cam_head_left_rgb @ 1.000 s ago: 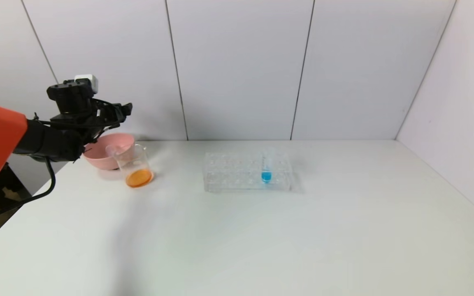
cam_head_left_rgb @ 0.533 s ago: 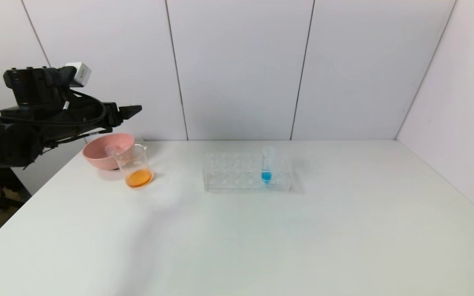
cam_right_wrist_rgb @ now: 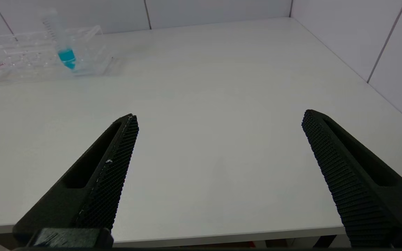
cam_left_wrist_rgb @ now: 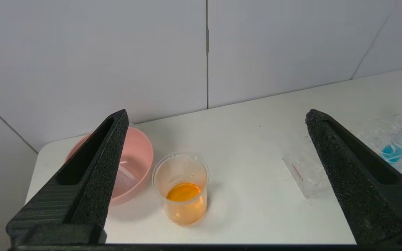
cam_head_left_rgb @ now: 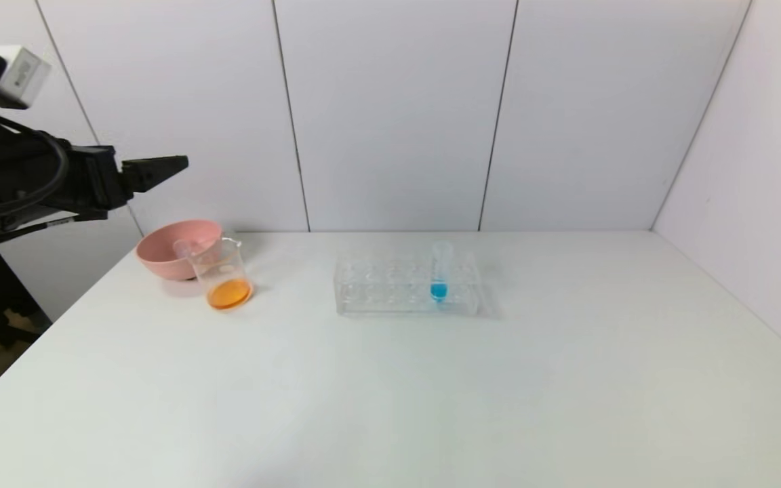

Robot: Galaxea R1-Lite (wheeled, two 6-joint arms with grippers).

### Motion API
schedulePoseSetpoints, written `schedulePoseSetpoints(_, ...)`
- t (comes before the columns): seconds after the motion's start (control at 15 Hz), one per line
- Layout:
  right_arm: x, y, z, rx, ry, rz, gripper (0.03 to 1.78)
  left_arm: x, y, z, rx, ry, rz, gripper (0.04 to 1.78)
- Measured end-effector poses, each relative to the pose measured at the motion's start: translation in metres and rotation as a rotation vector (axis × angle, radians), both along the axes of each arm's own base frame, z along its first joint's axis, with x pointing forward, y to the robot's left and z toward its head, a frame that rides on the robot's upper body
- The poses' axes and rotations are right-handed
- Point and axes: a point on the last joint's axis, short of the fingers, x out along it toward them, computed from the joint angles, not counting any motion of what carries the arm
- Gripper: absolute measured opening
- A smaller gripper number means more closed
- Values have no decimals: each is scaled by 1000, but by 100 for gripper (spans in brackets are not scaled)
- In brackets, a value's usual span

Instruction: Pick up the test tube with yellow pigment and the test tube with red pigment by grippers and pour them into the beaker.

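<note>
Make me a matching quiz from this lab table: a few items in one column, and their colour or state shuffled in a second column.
Items:
1. beaker
2. bowl
3. tube in the rack
4. left claw

States:
A. blue at the bottom
B. open, holding nothing
C. orange liquid inside
D. pink, behind the beaker

Pairs: 1-C, 2-D, 3-A, 4-B

On my table (cam_head_left_rgb: 390,393), the beaker (cam_head_left_rgb: 221,274) stands at ten o'clock, touching the bowl (cam_head_left_rgb: 167,254) just behind it. The tube rack (cam_head_left_rgb: 390,285) sits at twelve, one tube (cam_head_left_rgb: 439,271) upright in its right part. My left gripper (cam_head_left_rgb: 160,169) hangs above the bowl's left.
</note>
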Motion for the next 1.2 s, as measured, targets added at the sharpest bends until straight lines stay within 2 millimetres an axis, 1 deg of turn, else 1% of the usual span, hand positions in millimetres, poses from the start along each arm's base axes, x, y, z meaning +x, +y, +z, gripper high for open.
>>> schedulePoseSetpoints(0.2, 0, 0, 0, 0, 0, 0, 171, -56, -2, 9, 8, -74, 25, 176)
schedulePoseSetpoints(0.4, 0, 0, 0, 0, 0, 0, 171, -114, -3, 13, 25, -176, 100, 176)
schedulePoseSetpoints(0.53, 0, 0, 0, 0, 0, 0, 171, -151, -5, 13, 48, -244, 117, 176)
schedulePoseSetpoints(0.67, 0, 0, 0, 0, 0, 0, 171, -194, -7, 8, 65, -302, 126, 176)
schedulePoseSetpoints(0.8, 0, 0, 0, 0, 0, 0, 171, -240, -9, -3, 70, -348, 132, 176)
schedulePoseSetpoints(0.93, 0, 0, 0, 0, 0, 0, 171, -277, -10, -22, 69, -374, 137, 176)
schedulePoseSetpoints(1.07, 0, 0, 0, 0, 0, 0, 171, -302, -11, -47, 64, -400, 128, 176)
schedulePoseSetpoints(1.2, 0, 0, 0, 0, 0, 0, 171, -317, -10, -71, 50, -436, 125, 176)
